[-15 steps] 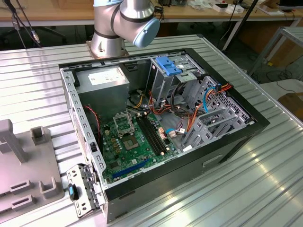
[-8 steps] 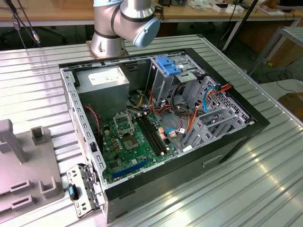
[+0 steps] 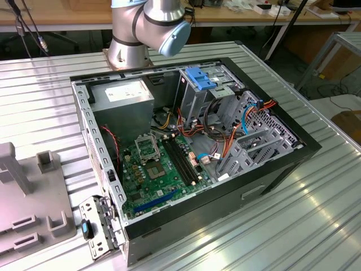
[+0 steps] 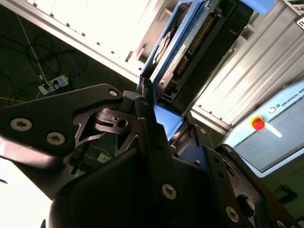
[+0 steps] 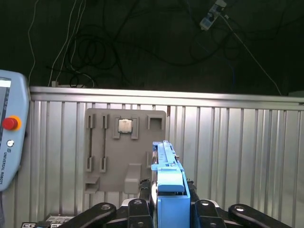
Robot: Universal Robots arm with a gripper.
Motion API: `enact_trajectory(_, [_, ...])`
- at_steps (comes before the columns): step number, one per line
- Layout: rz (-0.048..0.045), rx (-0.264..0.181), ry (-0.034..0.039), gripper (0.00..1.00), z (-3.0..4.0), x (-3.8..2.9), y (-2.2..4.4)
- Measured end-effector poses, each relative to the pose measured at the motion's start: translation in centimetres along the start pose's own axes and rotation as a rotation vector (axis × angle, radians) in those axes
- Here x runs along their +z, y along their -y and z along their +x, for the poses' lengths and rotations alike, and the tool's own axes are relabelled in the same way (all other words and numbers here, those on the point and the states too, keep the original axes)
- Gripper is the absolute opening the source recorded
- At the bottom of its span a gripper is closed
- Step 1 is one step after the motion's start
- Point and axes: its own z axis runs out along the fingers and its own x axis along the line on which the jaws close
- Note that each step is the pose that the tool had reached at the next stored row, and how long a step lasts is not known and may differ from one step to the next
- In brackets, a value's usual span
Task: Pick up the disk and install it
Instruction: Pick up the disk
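Observation:
The disk (image 4: 202, 40), a dark flat drive in a bright blue carrier rail, is clamped at one end between the black fingers of my gripper (image 4: 164, 114). In the first wrist view the disk (image 5: 167, 173) appears edge-on, sticking straight out from my gripper (image 5: 169, 202), with the ribbed metal table behind it. The open computer case (image 3: 304, 148) lies on its side in the exterior view, and its tall grey drive cage (image 3: 192, 101) carries a blue plastic bracket (image 3: 200, 77).
A grey fixture tray (image 5: 124, 152) holding a small square chip (image 5: 125, 125) lies on the table beyond the disk; the same tray (image 3: 28, 209) is at the exterior view's left. A teach pendant (image 5: 9, 137) lies on the table. The arm's base (image 3: 130, 45) stands behind the case.

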Motion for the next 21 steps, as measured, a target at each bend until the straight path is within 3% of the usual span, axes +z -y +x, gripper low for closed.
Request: enact_trajectory(21, [0.0, 0.0, 0.0, 0.37, 0.09, 0.05, 2.75])
